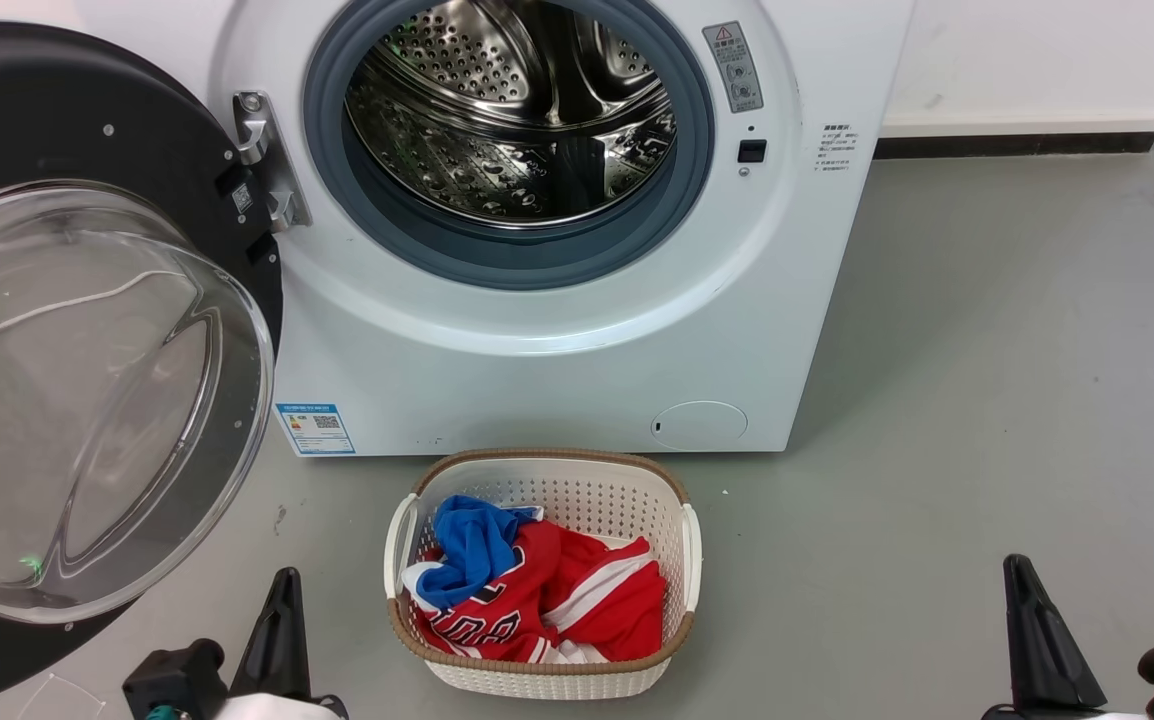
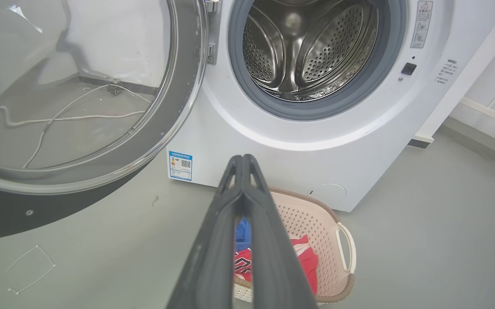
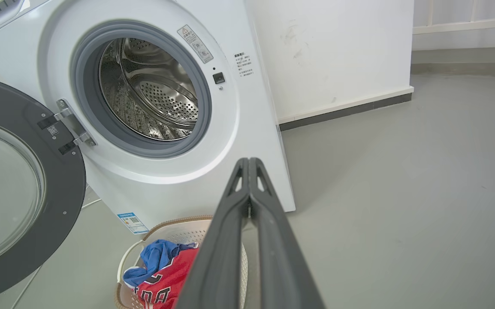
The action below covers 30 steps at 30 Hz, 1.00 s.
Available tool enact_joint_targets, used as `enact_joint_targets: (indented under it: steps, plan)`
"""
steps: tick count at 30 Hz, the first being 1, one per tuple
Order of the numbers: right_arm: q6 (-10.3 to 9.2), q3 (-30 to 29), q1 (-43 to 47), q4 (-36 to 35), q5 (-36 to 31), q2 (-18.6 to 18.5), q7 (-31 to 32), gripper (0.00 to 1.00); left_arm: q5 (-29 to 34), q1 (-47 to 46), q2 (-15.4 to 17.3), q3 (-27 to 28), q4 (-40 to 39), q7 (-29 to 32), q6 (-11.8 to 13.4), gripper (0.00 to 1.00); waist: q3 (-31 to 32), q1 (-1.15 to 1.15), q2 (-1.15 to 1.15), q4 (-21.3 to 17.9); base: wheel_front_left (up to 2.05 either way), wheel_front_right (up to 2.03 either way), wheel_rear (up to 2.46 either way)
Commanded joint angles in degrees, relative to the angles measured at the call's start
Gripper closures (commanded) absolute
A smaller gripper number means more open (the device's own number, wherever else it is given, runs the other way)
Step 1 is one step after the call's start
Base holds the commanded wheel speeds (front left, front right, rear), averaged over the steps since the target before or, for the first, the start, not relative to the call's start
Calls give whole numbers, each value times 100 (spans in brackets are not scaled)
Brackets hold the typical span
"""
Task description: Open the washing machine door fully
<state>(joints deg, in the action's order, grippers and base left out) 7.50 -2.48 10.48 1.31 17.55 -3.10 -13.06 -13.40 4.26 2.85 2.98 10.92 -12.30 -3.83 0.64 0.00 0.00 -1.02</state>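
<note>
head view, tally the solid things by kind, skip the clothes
washer: 1
door: 1
basket: 1
grippers: 2 (left gripper, right gripper)
total: 5

Washing machine door (image 1: 87, 330) running off frame left of left gripper (image 2: 243, 158), outer face pointing away, hidden. Washing machine (image 1: 557, 350) top getting cropped above both claws. Laundry basket (image 2: 312, 223) sitting partly behind left gripper's fingers (image 2: 213, 257), clothes (image 2: 303, 257) mostly getting covered. Right gripper (image 3: 249, 159) blocking basket's right half in its wrist view, bottom edge cutting off rest. Blue label sticker (image 1: 315, 428) and warning sticker (image 1: 733, 66) print coming out too small for reading. In head view both grippers getting clipped by bottom edge.
</note>
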Motion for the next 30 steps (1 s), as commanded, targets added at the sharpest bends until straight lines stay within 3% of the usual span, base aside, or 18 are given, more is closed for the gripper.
enact_joint_targets:
  steps: [1, 30]
  plan:
    - [0, 12, -192, -30, 346, -62, 44, 100, -324, -178, 3, 31, -73, 56, -28, 100, -1, 0, 0, 2, 0, 0, 0]
    - [0, 43, -748, 435, 3114, -171, 598, 100, -3104, -502, 4, 136, 42, 712, -158, 100, -22, 0, 0, 27, 0, 0, 0]
